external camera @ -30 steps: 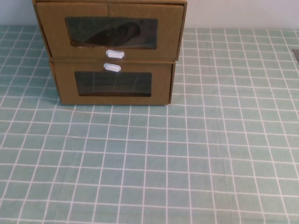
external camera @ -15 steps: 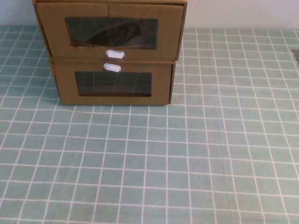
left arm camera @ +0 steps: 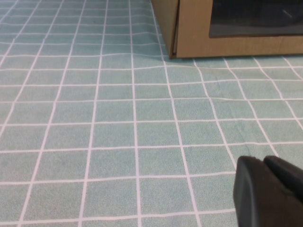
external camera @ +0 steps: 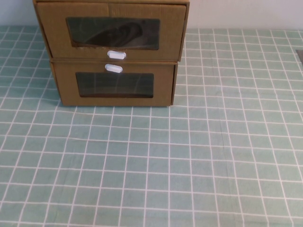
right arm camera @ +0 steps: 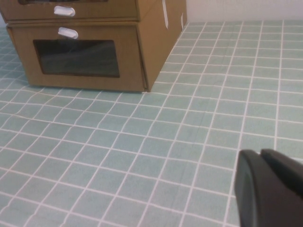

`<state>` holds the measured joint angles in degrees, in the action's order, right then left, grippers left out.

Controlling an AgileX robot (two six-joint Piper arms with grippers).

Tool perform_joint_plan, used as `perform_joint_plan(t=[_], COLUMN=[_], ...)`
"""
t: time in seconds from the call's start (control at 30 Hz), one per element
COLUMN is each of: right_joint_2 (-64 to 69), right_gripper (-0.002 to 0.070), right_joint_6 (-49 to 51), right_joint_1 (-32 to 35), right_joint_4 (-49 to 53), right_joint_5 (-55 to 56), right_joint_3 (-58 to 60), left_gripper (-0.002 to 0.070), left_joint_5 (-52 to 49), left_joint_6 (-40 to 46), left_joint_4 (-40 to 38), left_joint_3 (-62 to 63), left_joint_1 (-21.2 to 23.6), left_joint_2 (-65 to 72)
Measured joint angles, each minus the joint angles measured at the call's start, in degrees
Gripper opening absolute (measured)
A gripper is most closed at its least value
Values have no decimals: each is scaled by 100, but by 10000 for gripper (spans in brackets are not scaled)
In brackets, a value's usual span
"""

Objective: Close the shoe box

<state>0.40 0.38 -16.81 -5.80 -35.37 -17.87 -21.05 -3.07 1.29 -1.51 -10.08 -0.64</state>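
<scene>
The shoe box (external camera: 173, 33) is the upper of two stacked brown cardboard boxes at the back left of the table. Its clear window (external camera: 112, 33) shows a dark shape inside, and its white pull tab (external camera: 116, 55) sits below the window. The drawer front looks about level with the box beneath. The shoe box (right arm camera: 104, 13) also appears in the right wrist view. Neither arm appears in the high view. My left gripper (left arm camera: 263, 163) is shut and empty over the cloth, well short of the boxes. My right gripper (right arm camera: 259, 156) is likewise shut and empty, farther to the right.
The lower cardboard box (external camera: 163, 87) has its white tab (external camera: 113, 68) above its window and carries the shoe box. A green checked cloth (external camera: 189, 161) covers the table. A pale wall (external camera: 246, 14) runs behind the boxes.
</scene>
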Motion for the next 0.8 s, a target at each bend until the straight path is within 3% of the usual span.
perform_joint_plan(t=[0.63, 0.8], right_joint_2=[0, 0], right_gripper=[-14, -14], right_joint_6=[0, 0], right_joint_1=[12, 333], right_joint_4=[96, 149], right_joint_5=[0, 238], right_joint_3=[0, 180], left_gripper=[-5, -5], left_joint_5=[-1, -1], left_joint_6=[-14, -14], left_joint_4=[14, 18], left_joint_3=[0, 0], left_joint_1=[0, 0], left_joint_2=[0, 0])
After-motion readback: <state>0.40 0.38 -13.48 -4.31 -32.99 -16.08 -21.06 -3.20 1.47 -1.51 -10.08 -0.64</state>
